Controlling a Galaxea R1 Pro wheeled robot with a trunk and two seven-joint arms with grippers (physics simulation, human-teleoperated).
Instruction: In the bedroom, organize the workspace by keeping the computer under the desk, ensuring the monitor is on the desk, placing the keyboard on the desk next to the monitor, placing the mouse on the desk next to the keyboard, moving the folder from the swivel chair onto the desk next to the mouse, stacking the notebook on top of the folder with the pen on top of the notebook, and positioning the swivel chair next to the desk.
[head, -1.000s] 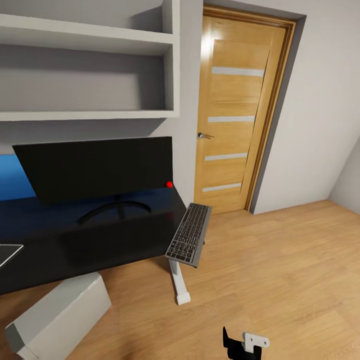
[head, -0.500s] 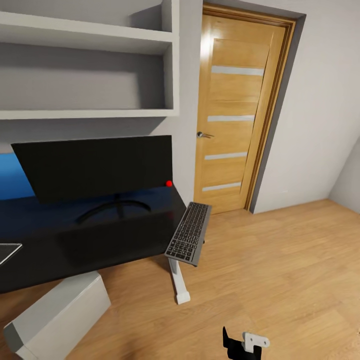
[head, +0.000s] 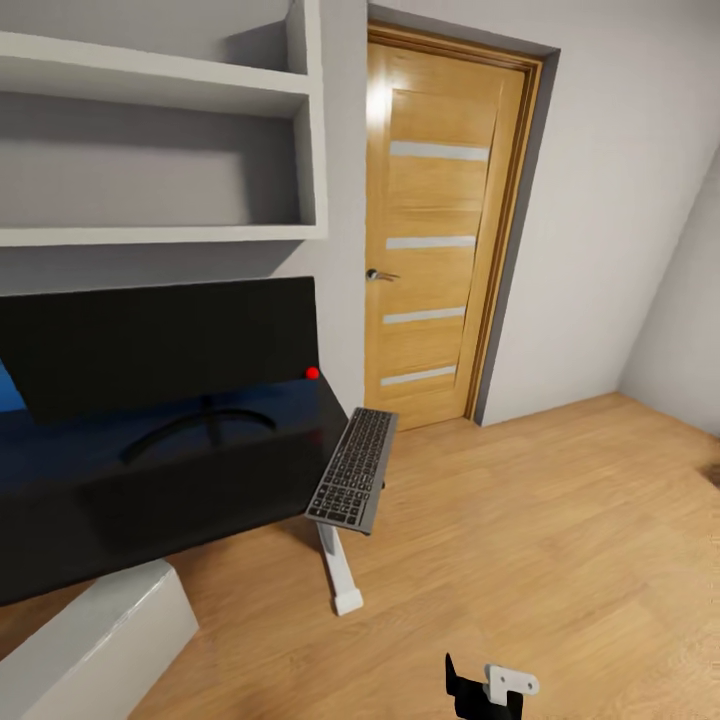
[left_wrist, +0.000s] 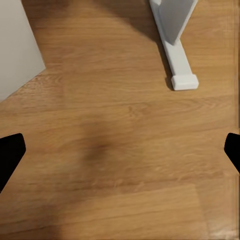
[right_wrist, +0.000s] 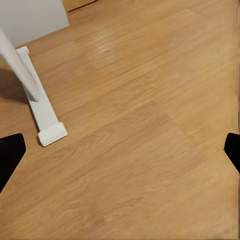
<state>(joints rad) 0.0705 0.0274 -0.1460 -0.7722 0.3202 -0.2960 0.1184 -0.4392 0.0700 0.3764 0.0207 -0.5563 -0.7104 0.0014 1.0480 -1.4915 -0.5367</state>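
Note:
The wide black monitor (head: 160, 345) stands on the black desk (head: 150, 490), with its red dot at the lower right corner. The keyboard (head: 352, 470) lies lengthwise at the desk's right end, tilted and overhanging the edge. The light grey computer (head: 95, 645) sits on the floor at the desk's front edge and shows again as the computer (left_wrist: 15, 45) in the left wrist view. My left gripper (left_wrist: 120, 152) is open over bare wood floor near the white desk leg (left_wrist: 175, 45). My right gripper (right_wrist: 120, 152) is open too, over floor beside that leg (right_wrist: 37, 110).
A closed wooden door (head: 435, 240) stands right of the desk. White wall shelves (head: 150, 160) hang above the monitor. Wood floor (head: 560, 540) spreads to the right. A black and white piece of my arm (head: 485, 690) pokes in at the bottom edge.
The whole picture has shifted left, so the camera has turned right. Monitor, keyboard and computer keep their places on and by the desk.

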